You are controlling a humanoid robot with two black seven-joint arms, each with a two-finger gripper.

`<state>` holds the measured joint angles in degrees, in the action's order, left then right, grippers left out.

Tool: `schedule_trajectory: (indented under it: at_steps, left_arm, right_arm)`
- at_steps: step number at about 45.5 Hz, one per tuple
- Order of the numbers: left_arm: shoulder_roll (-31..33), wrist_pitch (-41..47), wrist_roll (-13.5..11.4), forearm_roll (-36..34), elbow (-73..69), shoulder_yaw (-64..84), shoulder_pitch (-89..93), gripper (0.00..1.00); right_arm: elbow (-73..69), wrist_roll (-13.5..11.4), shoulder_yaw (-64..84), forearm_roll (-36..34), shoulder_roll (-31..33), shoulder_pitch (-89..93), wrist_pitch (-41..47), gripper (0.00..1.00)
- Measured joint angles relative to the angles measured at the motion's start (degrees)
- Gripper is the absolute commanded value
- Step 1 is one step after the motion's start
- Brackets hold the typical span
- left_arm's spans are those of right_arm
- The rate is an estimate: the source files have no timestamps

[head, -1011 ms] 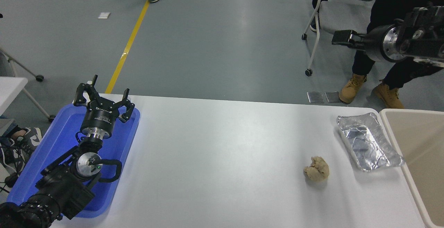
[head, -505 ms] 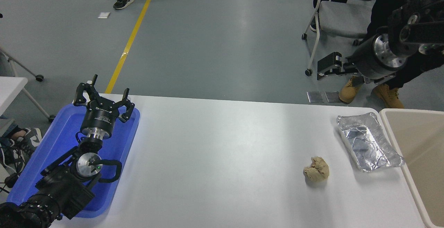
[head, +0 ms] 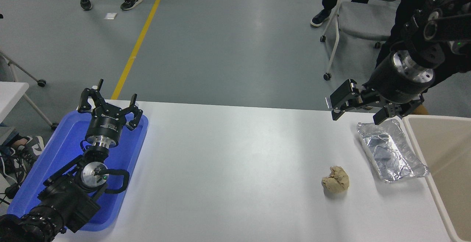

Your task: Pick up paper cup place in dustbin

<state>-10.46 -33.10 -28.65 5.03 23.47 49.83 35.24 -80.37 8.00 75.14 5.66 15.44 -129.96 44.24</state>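
Dustbin (head: 447,161) sits at four o'clock; paper cup lies crumpled on the bench. Right gripper (head: 358,109), fingers spread wide and empty, hangs above foil tray (head: 390,150). Left gripper (head: 109,105) rests wide over blue tray (head: 44,168) at eight o'clock.

The white bench (head: 235,168) carries a blue tray (head: 48,183) at nine o'clock, a crumpled tan paper cup (head: 335,179) toward four o'clock, and a crinkled foil tray (head: 390,151) at three o'clock, just beside the cup.

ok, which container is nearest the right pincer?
The foil tray, just under the right pincer. The beige bin sits further right; the blue tray is far left, under the left pincer.
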Motion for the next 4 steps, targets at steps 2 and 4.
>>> schedule_trajectory:
  at_steps: [2, 4]
  left_arm:
    - [0.00, 0.00, 0.00, 0.00, 0.00, 0.00, 0.00, 1.00]
    - [0.00, 0.00, 0.00, 0.00, 0.00, 0.00, 0.00, 1.00]
  right_arm:
    - [-0.17, 0.00, -0.04, 0.02, -0.10, -0.14, 0.14, 1.00]
    - [-0.27, 0.00, -0.06, 0.02, -0.17, -0.25, 0.25, 1.00]
